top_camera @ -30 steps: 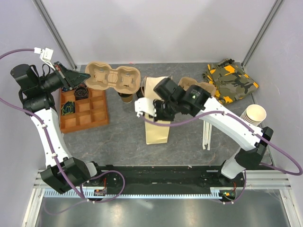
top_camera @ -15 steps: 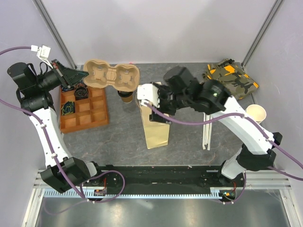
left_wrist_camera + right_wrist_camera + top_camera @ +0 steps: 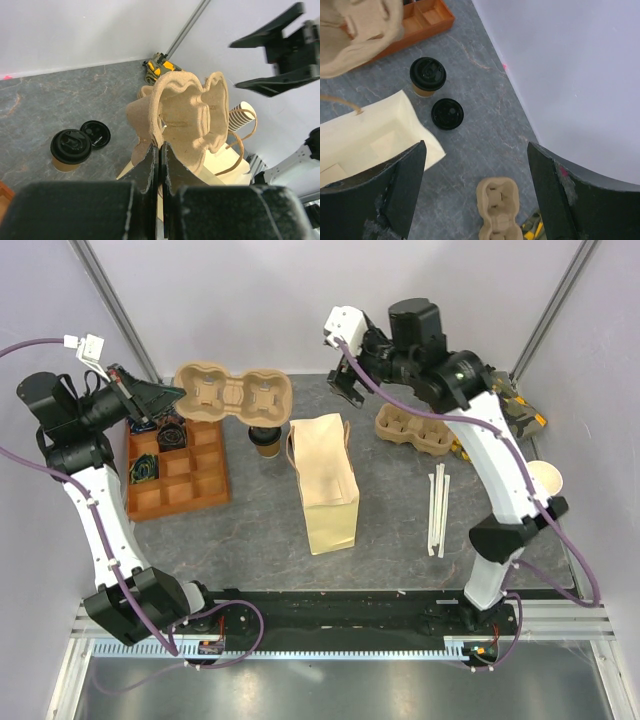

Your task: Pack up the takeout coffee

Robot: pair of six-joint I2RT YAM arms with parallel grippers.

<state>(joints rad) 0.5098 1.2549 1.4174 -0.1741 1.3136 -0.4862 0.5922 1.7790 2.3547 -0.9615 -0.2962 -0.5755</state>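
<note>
The takeout coffee (image 3: 265, 443), a small brown cup with a black lid, stands on the table left of the tan paper bag (image 3: 326, 485). It also shows in the wrist views as the cup (image 3: 70, 148) and the cup (image 3: 427, 75). The bag's mouth (image 3: 365, 145) is open. My left gripper (image 3: 172, 400) is shut on the rim of a cardboard cup carrier (image 3: 233, 395) and holds it in the air above the cup; the pinch shows at the left gripper (image 3: 160, 149). My right gripper (image 3: 343, 380) hangs open and empty, high over the back of the table.
A loose black lid (image 3: 447, 114) lies beside the cup. A second carrier (image 3: 418, 430) sits right of the bag. A wooden compartment tray (image 3: 190, 480) is at the left. White sticks (image 3: 437, 510), stacked paper cups (image 3: 545, 480) and a camouflage cloth (image 3: 522, 415) are on the right.
My right gripper opened, let go of the paper bag and rose towards the back wall. The bag now stands free. The left gripper and its carrier barely moved.
</note>
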